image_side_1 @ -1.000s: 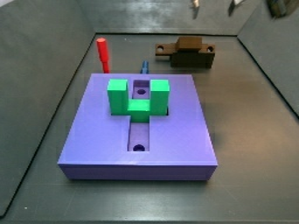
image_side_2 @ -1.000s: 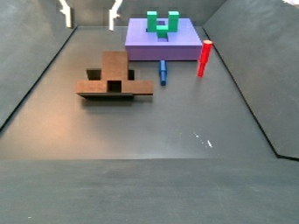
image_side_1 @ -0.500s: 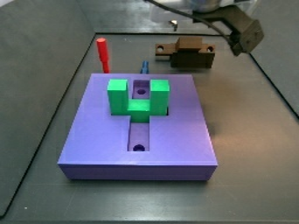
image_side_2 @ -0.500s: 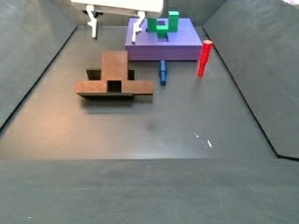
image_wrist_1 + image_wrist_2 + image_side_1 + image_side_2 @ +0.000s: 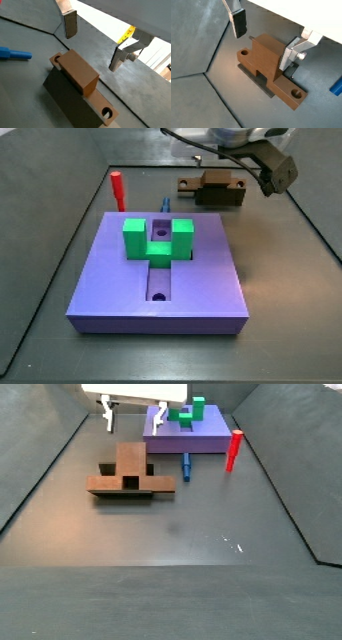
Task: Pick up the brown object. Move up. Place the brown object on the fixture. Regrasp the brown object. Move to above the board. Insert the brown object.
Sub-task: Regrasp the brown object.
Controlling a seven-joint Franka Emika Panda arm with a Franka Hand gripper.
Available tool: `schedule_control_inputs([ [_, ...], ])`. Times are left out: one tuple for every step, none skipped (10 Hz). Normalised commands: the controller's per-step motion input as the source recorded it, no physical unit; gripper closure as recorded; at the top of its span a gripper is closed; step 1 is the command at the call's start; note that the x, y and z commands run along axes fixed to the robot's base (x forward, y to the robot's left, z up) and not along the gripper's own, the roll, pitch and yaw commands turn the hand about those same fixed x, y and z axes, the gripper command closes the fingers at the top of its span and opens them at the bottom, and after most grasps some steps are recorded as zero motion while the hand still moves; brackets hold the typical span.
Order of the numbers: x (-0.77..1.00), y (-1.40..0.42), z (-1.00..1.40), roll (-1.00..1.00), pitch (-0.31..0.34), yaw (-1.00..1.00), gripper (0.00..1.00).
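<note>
A dark grey tabletop (image 5: 201,574) with sloped walls on its sides has wide bare floor in its near half in a side view. At the far end lies the board (image 5: 114,278), a large flat lavender slab with a central groove, carrying a green U-shaped block (image 5: 158,239). Beside the board stands a red upright peg (image 5: 234,450), and a small blue piece (image 5: 186,466) lies flat. The fixture (image 5: 130,485), a low dark holder, sits well apart from the board with open floor around it. The brown object (image 5: 266,56), a bar with a raised middle block and a round hole at each end, rests on the fixture. The pincer (image 5: 264,36) hangs above it, its silver fingers (image 5: 71,25) spread wide and holding nothing.
</note>
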Motion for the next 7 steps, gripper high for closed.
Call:
schedule_control_inputs([
  [0.33,-0.05,-0.23,0.00,0.351,0.32,0.00],
  [0.43,-0.04,-0.27,0.00,0.423,0.36,0.00],
  [0.37,-0.01,-0.30,-0.07,0.369,0.34,0.00],
  [0.22,0.00,-0.27,-0.13,0.260,0.28,0.00],
  [0.13,0.00,-0.30,-0.06,0.186,0.26,0.00],
  [0.15,0.00,-0.29,-0.05,0.191,0.25,0.00],
  [0.19,0.00,-0.27,0.00,0.234,0.21,0.00],
])
